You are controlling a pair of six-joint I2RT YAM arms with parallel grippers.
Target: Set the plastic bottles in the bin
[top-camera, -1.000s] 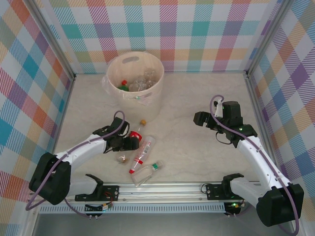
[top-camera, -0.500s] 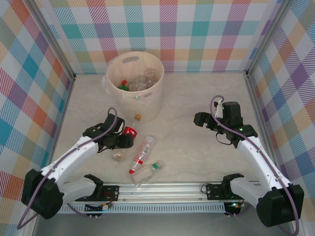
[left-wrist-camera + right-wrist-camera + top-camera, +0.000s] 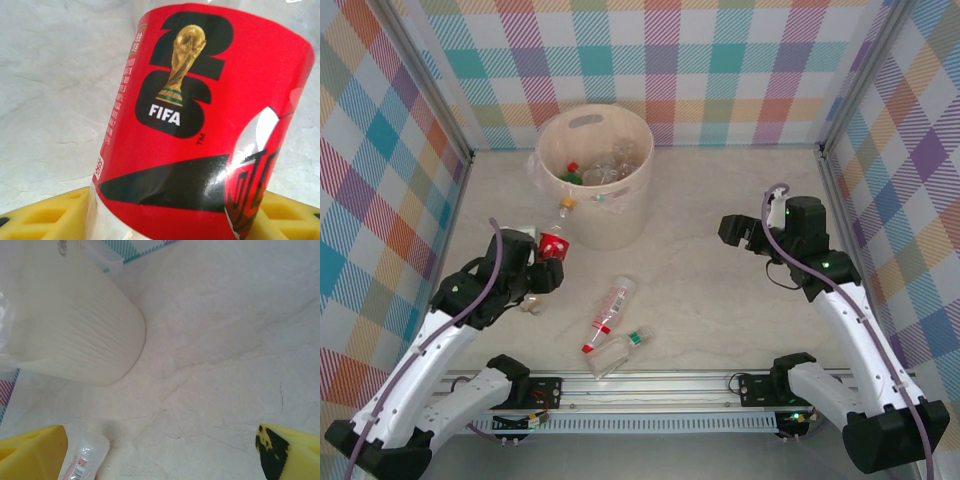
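The tabletop is pale cream with faint marble veining. Plaid cloth in pink, teal, yellow and purple walls it in on three sides. Metal posts stand at the corners and a metal rail runs along the near edge.

There is one bin, a round cream bucket at the far left of the table with a slot handle near its rim. The right wrist camera sees its ribbed wall too. Clear bottles are heaped inside it, too jumbled to count. I can pick out one red cap and some green.

Outside the bin I count three bottles. The left gripper is clamped on a red-labelled bottle, tilted so its orange-yellow cap lies just beside the bin's outer wall. From the left wrist camera the label shows a gold trophy and "FIFA", and the left gripper has a yellow pad on each side of the bottle.

A red-capped bottle lies on the table's middle, also seen by the right wrist camera. A green-capped bottle lies just nearer the rail. A small object by the left arm is too small to identify.

The right gripper hangs over the right side with its jaws spread wide and nothing in them.
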